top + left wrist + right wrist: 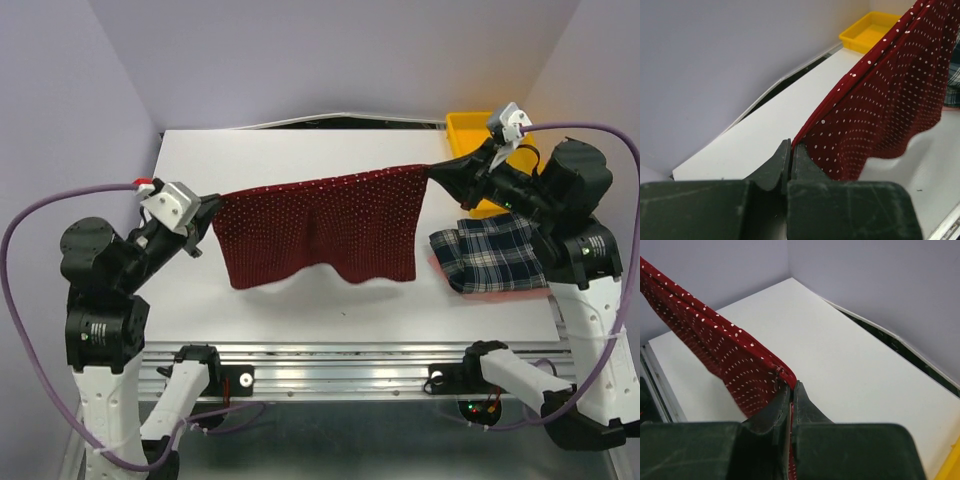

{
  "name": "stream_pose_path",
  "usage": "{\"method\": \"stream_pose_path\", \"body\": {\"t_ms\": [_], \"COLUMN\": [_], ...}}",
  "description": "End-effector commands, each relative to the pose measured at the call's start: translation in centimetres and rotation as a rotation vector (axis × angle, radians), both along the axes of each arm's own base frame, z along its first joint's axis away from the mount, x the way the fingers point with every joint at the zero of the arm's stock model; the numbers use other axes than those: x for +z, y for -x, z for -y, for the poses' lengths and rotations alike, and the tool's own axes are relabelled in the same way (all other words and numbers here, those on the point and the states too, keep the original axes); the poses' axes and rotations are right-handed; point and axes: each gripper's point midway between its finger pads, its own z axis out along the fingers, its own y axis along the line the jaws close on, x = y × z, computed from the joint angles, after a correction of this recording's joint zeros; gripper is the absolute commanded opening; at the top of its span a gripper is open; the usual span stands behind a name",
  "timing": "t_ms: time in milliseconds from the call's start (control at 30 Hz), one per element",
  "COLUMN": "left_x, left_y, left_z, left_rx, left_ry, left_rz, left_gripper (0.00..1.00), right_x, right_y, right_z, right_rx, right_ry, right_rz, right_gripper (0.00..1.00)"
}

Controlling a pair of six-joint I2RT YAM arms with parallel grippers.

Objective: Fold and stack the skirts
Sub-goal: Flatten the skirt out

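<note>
Two arms, one red skirt (320, 225) strung between them.

Top view: L gripper (211, 201) is clamped on the skirt's left top corner and R gripper (436, 172) on the right top corner. The cloth's long axis runs straight jaw to jaw, across the table (300, 150). The rest hangs below both jaws, with the hem low over the table (touching or not, can't tell). Plaid skirt (495, 255) lies rumpled below and just beside the R jaws, well away from the L ones, so the R arm is nearer to it. Tray (468, 130) sits just behind the R jaws.

L wrist view: L gripper (791, 148) jaws are pinched tight on a thin edge of red skirt (890, 100). The cloth runs up and away ahead of the tips toward the tray (870, 32).

R wrist view: R gripper (791, 388) is clenched likewise on the corner seam. The red skirt (725, 355) stretches ahead and left of the tips.

Judgement: the top edge looks taut and roughly level btwn the jaws, so the next step is prob. laying it flat, hem first, keeping both ends even. Each arm has an equal share of the load.
</note>
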Motion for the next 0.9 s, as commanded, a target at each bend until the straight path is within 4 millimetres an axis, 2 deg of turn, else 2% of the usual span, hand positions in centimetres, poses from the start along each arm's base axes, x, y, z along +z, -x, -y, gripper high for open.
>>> {"method": "stream_pose_path", "body": {"t_ms": [0,33,100,133,233,267,300,333,400,433,467,500,533,567,600,633,667,700,767,800,867], "left_x": [1.2,1.1,0.1,-1.0,-5.9,-7.0,-8.2,-10.6,-12.0,-14.2,-14.1,-16.1,-16.9,-15.9,-18.4,-18.4,-16.5,-16.9,-15.3,-14.2,-15.1], "left_y": [0.7,0.5,-0.5,-2.1,-6.6,-7.9,-9.2,-11.3,-14.2,-16.3,-17.8,-20.4,-21.7,-23.2,-24.9,-25.7,-26.9,-27.3,-27.6,-27.1,-26.0], "left_z": [-1.9,-1.9,-2.1,-2.5,-3.3,-3.6,-3.9,-4.4,-4.2,-4.3,-4.3,-4.1,-4.3,-4.3,-4.4,-4.7,-4.9,-5.2,-5.7,-5.8,-5.5], "left_rx": [0.119,0.122,0.125,0.155,0.208,0.229,0.252,0.286,0.296,0.319,0.332,0.346,0.362,0.372,0.382,0.395,0.407,0.421,0.428,0.430,0.399], "left_ry": [0.010,0.008,-0.015,-0.026,-0.051,-0.045,-0.043,-0.054,-0.030,-0.038,-0.024,-0.003,-0.004,0.004,-0.011,-0.027,-0.023,-0.033,-0.040,-0.037,-0.060], "left_rz": [-0.025,-0.039,-0.072,-0.112,-0.267,-0.302,-0.337,-0.408,-0.420,-0.469,-0.466,-0.512,-0.534,-0.534,-0.609,-0.617,-0.583,-0.606,-0.569,-0.542,-0.561], "left_gripper": [0.00,0.00,0.00,0.00,0.00,0.00,0.00,0.00,0.00,0.05,0.13,0.37,0.47,0.50,0.54,0.54,0.55,0.56,0.56,0.56,0.56], "right_x": [0.9,0.5,-2.0,-2.8,-7.7,-10.1,-11.5,-12.2,-13.8,-15.4,-16.1,-20.3,-20.9,-18.6,-18.5,-19.2,-16.7,-17.0,-16.4,-17.4,-18.5], "right_y": [-1.0,-1.4,-3.5,-4.5,-8.7,-10.6,-11.6,-13.0,-15.4,-18.2,-19.9,-22.1,-23.5,-25.5,-26.4,-27.5,-28.5,-28.4,-28.8,-27.9,-26.5], "right_z": [2.2,2.2,2.3,2.2,2.3,2.1,1.9,1.8,1.6,1.3,1.4,1.1,1.1,1.0,0.8,0.8,0.5,0.5,-0.1,-0.4,-1.6], "right_rx": [-0.130,-0.136,-0.154,-0.160,-0.197,-0.198,-0.203,-0.215,-0.239,-0.257,-0.287,-0.306,-0.325,-0.339,-0.336,-0.344,-0.338,-0.325,-0.278,-0.242,-0.148], "right_ry": [0.013,0.026,0.064,0.078,0.135,0.162,0.168,0.163,0.154,0.153,0.154,0.165,0.166,0.161,0.161,0.167,0.154,0.179,0.202,0.216,0.221], "right_rz": [-0.021,-0.026,-0.081,-0.088,-0.173,-0.220,-0.248,-0.245,-0.275,-0.304,-0.322,-0.442,-0.463,-0.401,-0.389,-0.395,-0.340,-0.365,-0.352,-0.396,-0.436], "right_gripper": [0.01,0.01,0.01,0.01,0.01,0.01,0.01,0.01,0.01,0.01,0.07,0.20,0.37,0.66,0.75,0.84,0.84,0.84,0.82,0.80,0.73]}}
